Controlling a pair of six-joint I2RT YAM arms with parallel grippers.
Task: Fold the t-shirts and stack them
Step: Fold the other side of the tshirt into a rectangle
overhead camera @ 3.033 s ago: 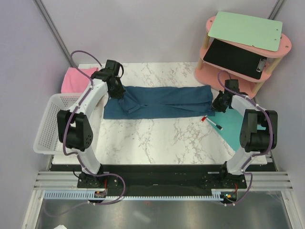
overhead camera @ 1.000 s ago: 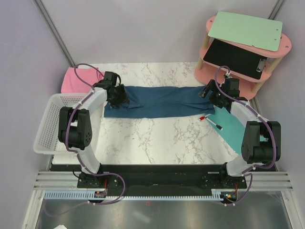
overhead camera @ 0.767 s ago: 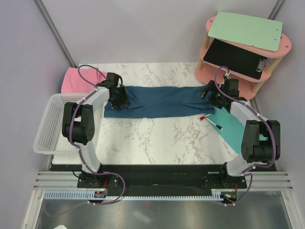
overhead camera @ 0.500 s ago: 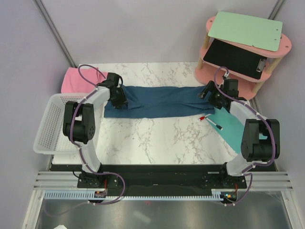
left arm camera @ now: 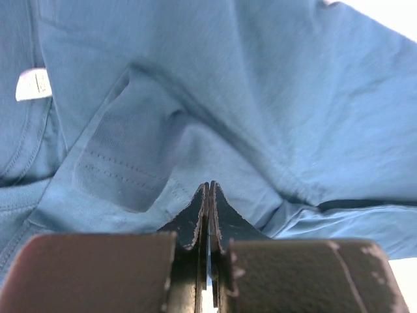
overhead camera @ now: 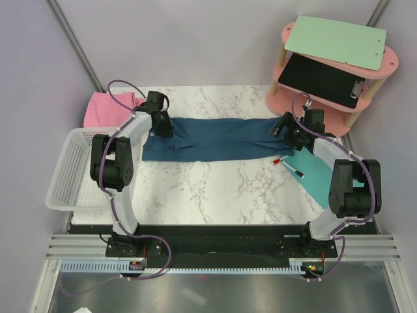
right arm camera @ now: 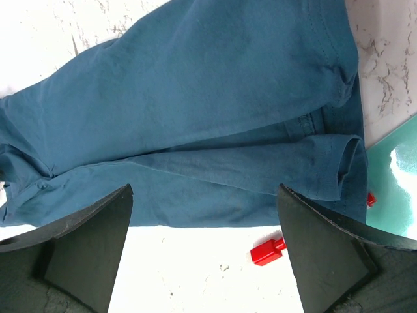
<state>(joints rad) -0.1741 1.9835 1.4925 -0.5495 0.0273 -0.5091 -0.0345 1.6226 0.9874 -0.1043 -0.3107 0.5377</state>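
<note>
A teal-blue t-shirt, a pink t-shirt, a grey-veined white marble tabletop, a turquoise mat and a white basket.

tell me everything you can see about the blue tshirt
The dark teal-blue t-shirt is soft cloth, folded into a long band lying flat across the far part of the marble table. A white label shows at its collar end, on the left. The left gripper is shut, just above the cloth there; the open right gripper hangs above the hem end.

Looking past wide-spread right end effector onto teal-blue t-shirt on bench; red pen end beside shirt edge, turquoise mat right.
</note>
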